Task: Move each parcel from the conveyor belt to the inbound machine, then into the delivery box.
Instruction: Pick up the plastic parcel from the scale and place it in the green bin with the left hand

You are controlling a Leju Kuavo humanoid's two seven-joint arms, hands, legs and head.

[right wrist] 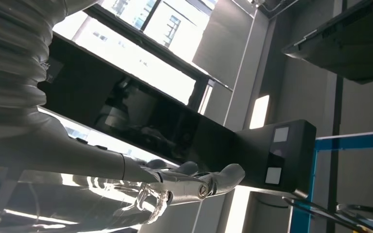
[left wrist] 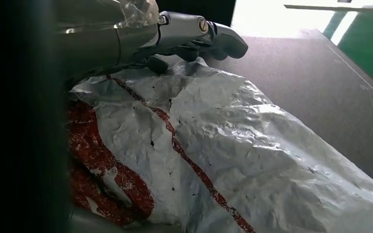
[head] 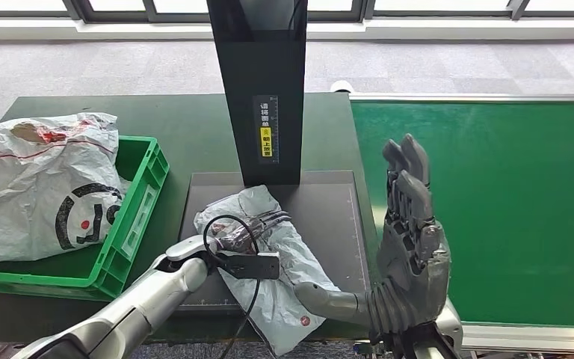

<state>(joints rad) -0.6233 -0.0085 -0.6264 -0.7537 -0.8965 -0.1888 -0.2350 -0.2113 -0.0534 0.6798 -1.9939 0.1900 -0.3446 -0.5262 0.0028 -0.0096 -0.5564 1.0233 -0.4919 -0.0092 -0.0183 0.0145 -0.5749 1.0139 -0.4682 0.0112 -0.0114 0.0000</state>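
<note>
head view, left hand on parcel

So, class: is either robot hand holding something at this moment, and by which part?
The left hand grips the crumpled white plastic parcel at its upper end, on the dark scanner plate. The right hand is raised, fingers spread, holding nothing.

Crinkled, glossy plastic parcel at centre; matt dark scanner plate; shiny green plastic crate left; matt green belt right.
</note>
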